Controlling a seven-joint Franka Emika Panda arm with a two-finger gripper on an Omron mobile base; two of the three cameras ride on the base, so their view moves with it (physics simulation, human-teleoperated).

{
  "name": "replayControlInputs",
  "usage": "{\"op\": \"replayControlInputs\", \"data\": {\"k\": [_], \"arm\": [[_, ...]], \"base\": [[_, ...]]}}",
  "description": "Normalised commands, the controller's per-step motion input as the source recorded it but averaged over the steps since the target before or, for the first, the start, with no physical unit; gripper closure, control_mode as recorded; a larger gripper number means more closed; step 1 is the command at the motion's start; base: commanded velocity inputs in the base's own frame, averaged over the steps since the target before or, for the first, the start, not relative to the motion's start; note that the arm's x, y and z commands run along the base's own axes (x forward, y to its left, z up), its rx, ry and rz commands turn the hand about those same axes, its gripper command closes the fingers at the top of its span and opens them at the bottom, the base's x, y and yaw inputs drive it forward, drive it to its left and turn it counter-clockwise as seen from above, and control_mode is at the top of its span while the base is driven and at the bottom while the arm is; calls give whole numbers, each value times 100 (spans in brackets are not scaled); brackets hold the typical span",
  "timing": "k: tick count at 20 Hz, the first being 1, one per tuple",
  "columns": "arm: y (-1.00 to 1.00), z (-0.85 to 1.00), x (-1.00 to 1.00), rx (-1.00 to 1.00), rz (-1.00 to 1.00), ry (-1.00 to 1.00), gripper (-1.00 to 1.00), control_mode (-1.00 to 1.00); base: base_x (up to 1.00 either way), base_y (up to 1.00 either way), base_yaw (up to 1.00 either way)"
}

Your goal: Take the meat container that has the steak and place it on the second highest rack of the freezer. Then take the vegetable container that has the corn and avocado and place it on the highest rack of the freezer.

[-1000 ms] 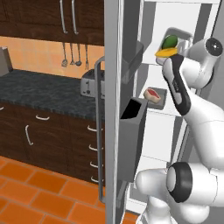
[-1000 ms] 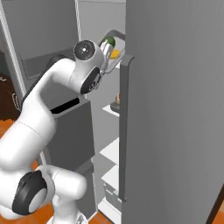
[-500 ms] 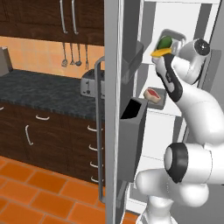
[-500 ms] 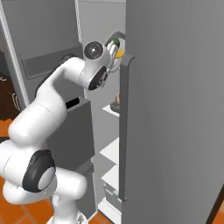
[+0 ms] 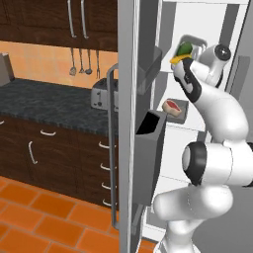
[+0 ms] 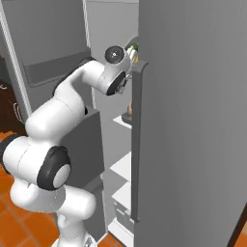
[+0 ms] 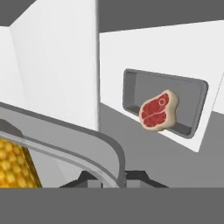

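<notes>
I see the freezer (image 5: 148,123) standing open, its door swung toward the counter (image 5: 54,101). My arm (image 5: 217,104) reaches up into the white interior. The meat tub (image 7: 164,103) sits on a shelf below my hand, with the steak (image 7: 158,110) lying in it. My gripper (image 7: 117,177) is clenched on the rim of the veg tub (image 5: 191,47), held high near the top shelf; the corn (image 7: 15,164) and avocado (image 5: 184,49) lie inside it.

Kitchen: freezer (image 5: 129,123), toaster (image 5: 101,94), cabinets (image 5: 44,153)
</notes>
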Motion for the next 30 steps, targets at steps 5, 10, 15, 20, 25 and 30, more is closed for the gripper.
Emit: {"op": "replayControlInputs", "data": {"k": [5, 10, 15, 20, 25, 30], "arm": [[-16, -18, 40, 0, 0, 0, 100, -100], [-5, 0, 54, 0, 0, 0, 100, -100], [0, 0, 56, 0, 0, 0, 100, -100], [1, -22, 54, -7, 0, 0, -100, -100], [0, -4, 42, 0, 0, 0, -100, -100], [0, -3, 9, -2, 2, -16, -100, -100]], "base": [[0, 0, 0], [0, 0, 0], [0, 0, 0], [0, 0, 0], [0, 0, 0], [0, 0, 0]]}}
